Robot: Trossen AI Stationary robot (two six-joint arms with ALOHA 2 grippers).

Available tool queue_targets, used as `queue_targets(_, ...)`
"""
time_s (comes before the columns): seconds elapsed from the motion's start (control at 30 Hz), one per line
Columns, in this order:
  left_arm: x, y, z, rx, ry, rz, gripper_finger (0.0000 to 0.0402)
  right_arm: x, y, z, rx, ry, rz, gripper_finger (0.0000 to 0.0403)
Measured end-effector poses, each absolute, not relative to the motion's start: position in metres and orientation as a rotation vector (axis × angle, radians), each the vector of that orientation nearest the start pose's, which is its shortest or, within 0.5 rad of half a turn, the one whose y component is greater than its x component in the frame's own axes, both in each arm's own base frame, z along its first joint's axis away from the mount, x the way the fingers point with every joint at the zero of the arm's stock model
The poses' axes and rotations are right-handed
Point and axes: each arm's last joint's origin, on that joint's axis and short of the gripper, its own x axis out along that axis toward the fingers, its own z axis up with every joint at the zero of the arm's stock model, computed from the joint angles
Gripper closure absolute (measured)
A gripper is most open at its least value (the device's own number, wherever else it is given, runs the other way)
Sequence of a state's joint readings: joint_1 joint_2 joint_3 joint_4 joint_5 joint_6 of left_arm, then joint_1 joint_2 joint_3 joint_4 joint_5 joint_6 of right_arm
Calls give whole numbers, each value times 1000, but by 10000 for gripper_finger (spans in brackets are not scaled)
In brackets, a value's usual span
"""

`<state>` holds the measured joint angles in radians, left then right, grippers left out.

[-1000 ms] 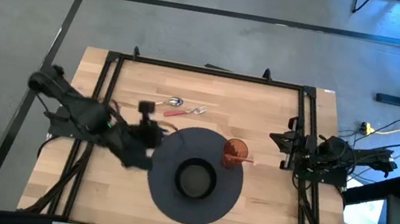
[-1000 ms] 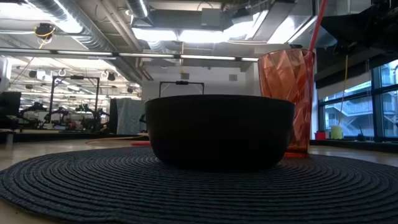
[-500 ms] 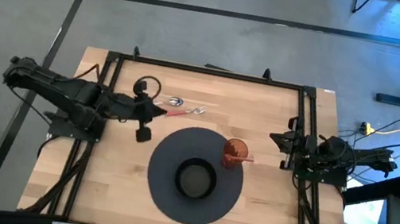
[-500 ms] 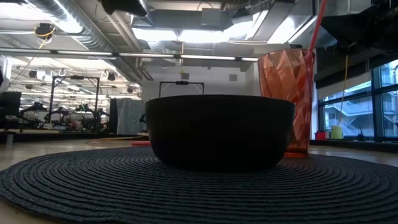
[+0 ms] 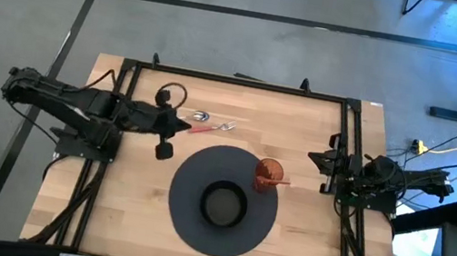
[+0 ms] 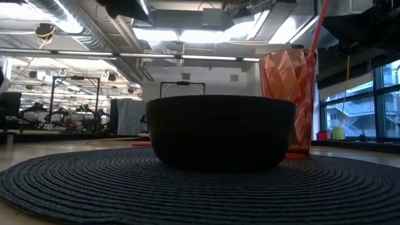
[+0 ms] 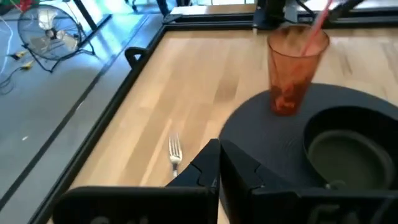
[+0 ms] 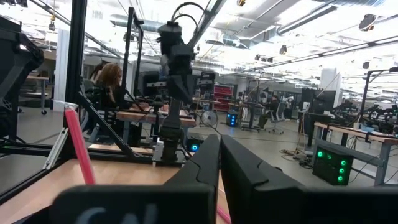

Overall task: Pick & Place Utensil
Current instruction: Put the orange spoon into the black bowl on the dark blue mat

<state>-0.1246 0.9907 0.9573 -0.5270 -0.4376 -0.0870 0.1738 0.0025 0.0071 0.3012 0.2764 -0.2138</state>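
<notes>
A red-handled metal fork [image 5: 227,127] [image 7: 175,151] and a spoon [image 5: 201,116] lie flat on the wooden table just beyond the round dark mat [image 5: 187,218]. On the mat stand a black bowl [image 5: 223,205] [image 6: 219,131] and an orange cup [image 5: 269,173] [image 7: 295,68] with a red straw. My left gripper [image 5: 183,125] [image 7: 219,152] hovers shut beside the utensils' near-left ends; its fingers hide the fork's handle in the left wrist view. My right gripper [image 8: 219,146] rests shut at the table's right edge.
A black metal frame [image 5: 236,80] runs around the table's far, left and right sides. Bare wood lies to the left of the mat and beyond the utensils. In the right wrist view, people sit at desks in the room behind the table.
My left arm has swung from the mat's left edge toward the table's far edge and come down a little, ending with its gripper beside the utensils. In the last half second it has only crept slightly toward them. The utensils, bowl and cup have not moved.
</notes>
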Motion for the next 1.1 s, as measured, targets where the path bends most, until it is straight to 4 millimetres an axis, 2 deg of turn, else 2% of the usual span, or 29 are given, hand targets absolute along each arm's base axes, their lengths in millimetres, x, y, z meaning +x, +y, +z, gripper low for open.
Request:
queue_targets(0.13, 207, 17, 322, 28, 563, 353, 398, 92, 8, 194, -144, -286, -133, 386)
queue_targets(0.23, 212, 41, 311, -42, 574, 331, 398, 92, 8, 194, -144, -285, -133, 386)
queue_targets(0.4, 212, 81, 274, -101, 587, 369, 398, 92, 8, 194, -144, -286, -133, 386)
queue_targets(0.5, 211, 104, 255, -118, 518, 326, 398, 92, 8, 194, -143, -286, -133, 386)
queue_targets(0.67, 197, 140, 227, -241, 496, 379, 398, 92, 8, 194, -141, -286, -133, 386)
queue_targets(0.83, 186, 148, 206, -343, 602, 475, 396, 92, 8, 194, -83, -290, -124, 386)
queue_targets(0.97, 183, 144, 197, -361, 675, 539, 379, 92, 8, 194, -3, -294, -112, 386)
queue_targets(1.1, 183, 137, 192, -350, 752, 566, 347, 92, 8, 194, 63, -298, -102, 386)
